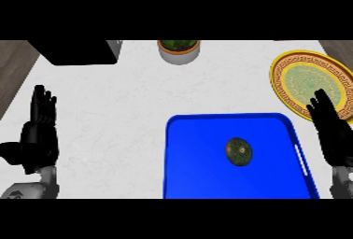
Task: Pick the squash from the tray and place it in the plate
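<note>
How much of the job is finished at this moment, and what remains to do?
Nothing looks done yet: the squash lies on the blue tray, and the plate holds nothing. Neither hand holds anything; the right hand is open beside the tray, and the left hand rests open at the left. Grasping, lifting and placing all remain.

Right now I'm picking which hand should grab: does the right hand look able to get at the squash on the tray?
Probably yes. The right hand is open at the blue tray's right edge, and the squash lies uncovered on the tray with nothing between them. The left hand rests much farther off.
</note>
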`<action>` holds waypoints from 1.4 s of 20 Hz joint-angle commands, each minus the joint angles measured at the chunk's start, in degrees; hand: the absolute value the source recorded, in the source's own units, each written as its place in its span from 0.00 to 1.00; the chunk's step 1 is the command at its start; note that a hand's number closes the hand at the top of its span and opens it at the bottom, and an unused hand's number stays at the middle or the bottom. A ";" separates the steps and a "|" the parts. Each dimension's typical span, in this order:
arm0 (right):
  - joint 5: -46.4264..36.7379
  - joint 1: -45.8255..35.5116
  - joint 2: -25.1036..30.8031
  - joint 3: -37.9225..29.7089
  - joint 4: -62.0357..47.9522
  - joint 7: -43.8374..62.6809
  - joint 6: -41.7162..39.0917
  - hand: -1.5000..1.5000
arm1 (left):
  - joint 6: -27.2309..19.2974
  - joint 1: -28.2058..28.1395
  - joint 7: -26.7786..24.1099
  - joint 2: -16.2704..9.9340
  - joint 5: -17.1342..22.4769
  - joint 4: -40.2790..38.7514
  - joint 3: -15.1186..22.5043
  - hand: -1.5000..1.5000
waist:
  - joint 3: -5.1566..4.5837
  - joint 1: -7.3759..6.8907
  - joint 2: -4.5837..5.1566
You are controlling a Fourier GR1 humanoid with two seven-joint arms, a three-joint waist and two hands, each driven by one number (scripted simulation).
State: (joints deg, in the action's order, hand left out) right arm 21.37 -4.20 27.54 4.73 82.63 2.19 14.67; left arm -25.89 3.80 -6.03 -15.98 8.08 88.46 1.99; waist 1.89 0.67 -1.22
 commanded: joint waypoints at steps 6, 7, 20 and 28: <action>7.16 -13.29 -0.72 12.62 6.74 -7.47 -32.31 1.00 | 9.40 2.39 6.67 -2.79 -0.10 -3.41 7.26 0.50 | -1.24 -5.74 2.76; -10.67 -17.19 11.39 8.76 9.17 -12.81 -23.70 1.00 | 8.57 1.29 6.84 -1.84 0.28 -3.97 7.03 0.50 | -2.84 -3.53 0.23; -23.96 -18.93 7.59 15.15 -24.71 -56.61 -41.26 0.00 | 16.31 6.35 12.76 -4.22 3.90 -7.15 6.59 0.50 | -1.63 -3.73 2.34; -33.21 -24.10 7.60 19.42 -30.61 -61.92 -36.22 0.00 | 18.24 5.59 11.10 -4.12 3.89 -10.91 3.98 0.50 | -1.85 -1.63 1.49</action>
State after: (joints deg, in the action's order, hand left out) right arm -7.38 -25.71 35.97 22.15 54.79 -51.91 -18.78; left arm -9.22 10.26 7.06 -20.07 11.78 79.57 7.09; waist 0.13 -1.48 0.51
